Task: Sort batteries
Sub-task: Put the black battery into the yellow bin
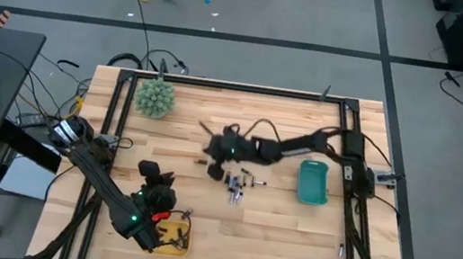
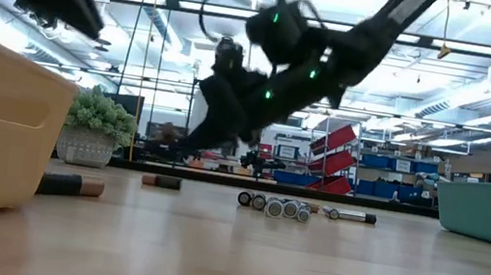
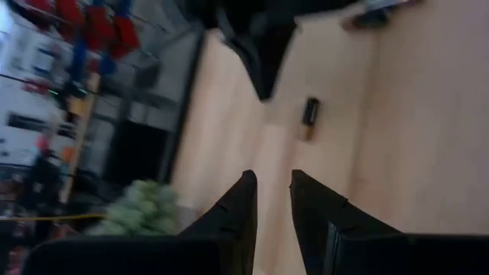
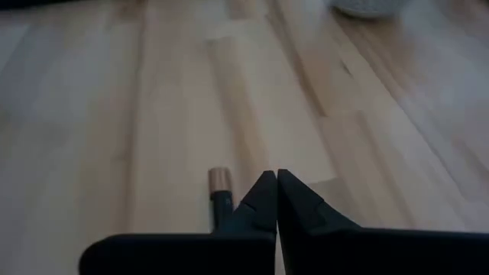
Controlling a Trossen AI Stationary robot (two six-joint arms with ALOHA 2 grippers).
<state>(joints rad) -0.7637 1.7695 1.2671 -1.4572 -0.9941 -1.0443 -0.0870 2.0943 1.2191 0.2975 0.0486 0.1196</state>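
Nearest the high view's near edge, the left hand [image 1: 167, 213] hangs behind the yellow tray [image 1: 172, 241], fingers slightly parted, nothing visible between them. Farther up the table [image 1: 271, 235], the right hand [image 1: 213, 148], fingers pressed together and empty, sits at ten o'clock of the batteries [image 1: 237, 187], one stray cell [image 4: 219, 186] lying lengthwise just beside its fingertips.

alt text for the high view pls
Overhead: the right gripper, shut, reaches over mid-table beside a cluster of batteries. The left gripper hangs near a tan tray at the front edge. A teal tray sits right, a spiky green ball back left.
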